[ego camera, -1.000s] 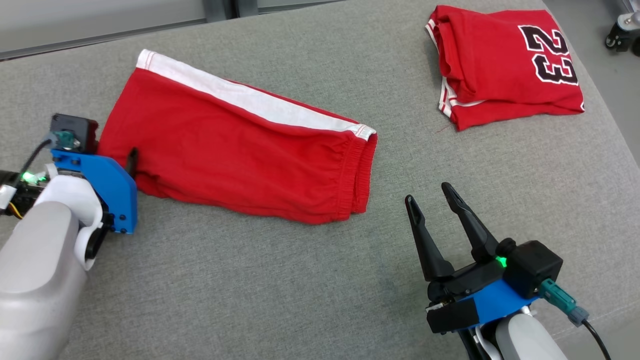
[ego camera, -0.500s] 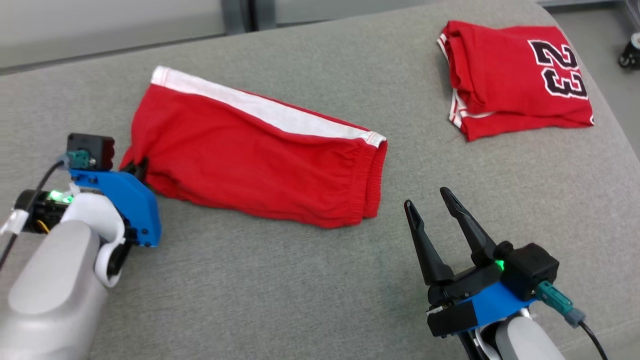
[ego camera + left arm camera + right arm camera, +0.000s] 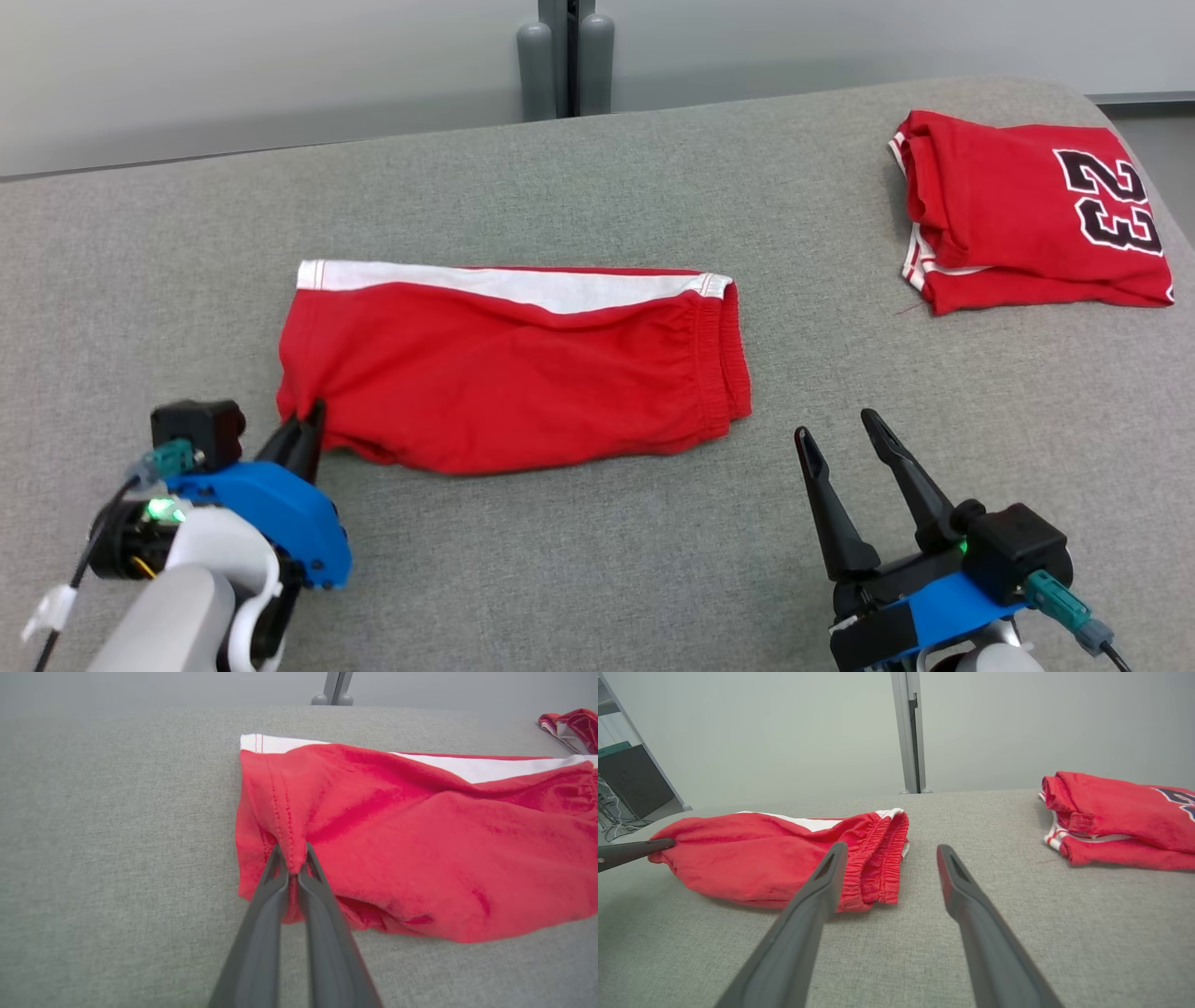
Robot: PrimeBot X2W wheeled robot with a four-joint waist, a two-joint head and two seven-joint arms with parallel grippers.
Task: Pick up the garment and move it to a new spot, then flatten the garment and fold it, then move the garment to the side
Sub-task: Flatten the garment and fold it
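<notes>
The garment (image 3: 513, 369) is a pair of red shorts with a white side stripe, folded in half and lying flat on the grey padded surface (image 3: 579, 560). My left gripper (image 3: 303, 422) is shut on the garment's near left hem corner; in the left wrist view the red hem (image 3: 294, 854) is pinched between its closed fingertips, my left gripper (image 3: 293, 868) bunching the cloth there. My right gripper (image 3: 838, 431) hovers open, well above the surface, just right of the elastic waistband (image 3: 878, 858), touching nothing. In the right wrist view my right gripper (image 3: 889, 851) has bare surface between its fingers.
A folded red jersey (image 3: 1027, 215) with a black "23" lies at the far right, near the surface's right edge. A grey post (image 3: 565, 56) stands behind the back edge against a pale wall. Bare surface lies in front of the garment.
My left gripper has closed on the garment's left hem corner and dragged it toward me, swinging the shorts level. The head camera has tilted up. The right gripper stays open.
</notes>
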